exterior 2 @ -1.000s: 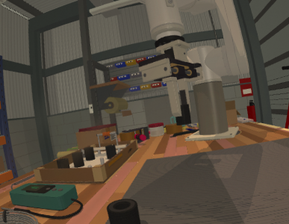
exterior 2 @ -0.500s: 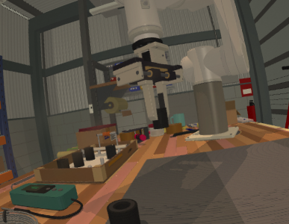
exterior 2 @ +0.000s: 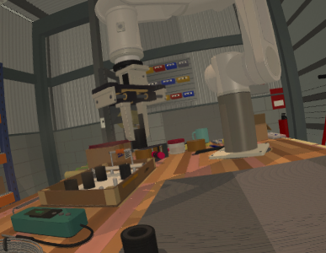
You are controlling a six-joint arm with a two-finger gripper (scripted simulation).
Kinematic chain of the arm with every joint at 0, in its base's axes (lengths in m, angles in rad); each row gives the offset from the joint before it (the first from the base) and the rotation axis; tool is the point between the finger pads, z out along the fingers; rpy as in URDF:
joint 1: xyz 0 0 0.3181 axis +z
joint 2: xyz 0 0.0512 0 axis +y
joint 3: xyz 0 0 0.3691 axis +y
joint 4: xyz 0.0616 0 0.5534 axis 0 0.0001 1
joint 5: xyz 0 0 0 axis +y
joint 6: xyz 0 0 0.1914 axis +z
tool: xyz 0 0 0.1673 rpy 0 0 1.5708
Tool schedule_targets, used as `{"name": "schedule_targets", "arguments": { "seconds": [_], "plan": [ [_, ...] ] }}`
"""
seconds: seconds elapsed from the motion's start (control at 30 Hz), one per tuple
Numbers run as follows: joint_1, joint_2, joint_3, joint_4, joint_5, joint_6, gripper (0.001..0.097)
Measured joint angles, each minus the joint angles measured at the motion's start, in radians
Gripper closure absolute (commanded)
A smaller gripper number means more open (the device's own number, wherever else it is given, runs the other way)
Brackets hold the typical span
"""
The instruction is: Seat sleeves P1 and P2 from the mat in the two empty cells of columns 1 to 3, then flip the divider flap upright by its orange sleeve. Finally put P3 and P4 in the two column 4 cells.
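The wooden tray [exterior 2: 97, 181] sits on the left of the bench, with several black sleeves [exterior 2: 101, 173] standing in its cells. My gripper [exterior 2: 136, 137] hangs above the tray's far right end, closed around a black sleeve [exterior 2: 140, 138]. Another black sleeve [exterior 2: 140, 239] stands on the grey mat [exterior 2: 242, 206] at the near edge. I cannot make out the divider flap or its orange sleeve among the parts at the tray's far end.
The robot's base column [exterior 2: 237, 120] stands on the bench to the right of the tray. A green box [exterior 2: 49, 220] with a cable lies in front of the tray. Cups, tape rolls and boxes crowd the bench behind the tray.
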Motion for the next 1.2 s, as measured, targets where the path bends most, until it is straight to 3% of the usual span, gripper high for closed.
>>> {"name": "schedule_targets", "arguments": {
  "seconds": [0.37, 0.97, 1.2],
  "plan": [
    [-0.198, 0.093, -0.090, 0.000, -0.004, -0.196, 0.0966],
    [-0.209, 0.102, -0.096, 0.000, -0.006, -0.209, 0.0966],
    [-0.210, 0.122, -0.078, 0.000, -0.045, -0.210, 0.0966]
  ]
}}
